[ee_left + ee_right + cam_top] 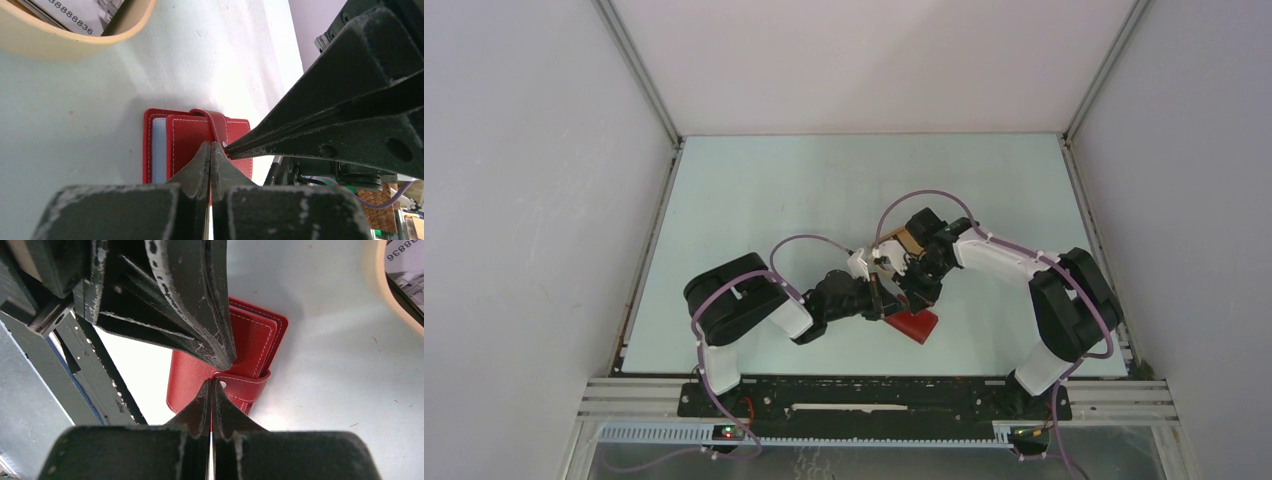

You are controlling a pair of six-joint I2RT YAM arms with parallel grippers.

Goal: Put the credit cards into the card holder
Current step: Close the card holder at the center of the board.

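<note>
We see the pale tabletop [824,180] first, with the left arm [744,310] reaching in from 7 o'clock and the right arm [1064,300] from 4 o'clock, and they meet just below the centre. In the left wrist view a beige oval tray [75,42] sits at 11 o'clock from the card holder [190,140], apart from it. The red card holder lies flat on the tabletop beneath both hands, folded over, with a pale blue strip showing along its left edge. We see one of the credit cards [80,15], printed with digits, lying inside the tray. The left hand [211,147] has its fingers pressed together with no gap, its tip at the snap tab [217,122]. The right hand [211,385] is likewise fully closed, its tip on the same tab. We cannot tell whether either pinches the leather.
</note>
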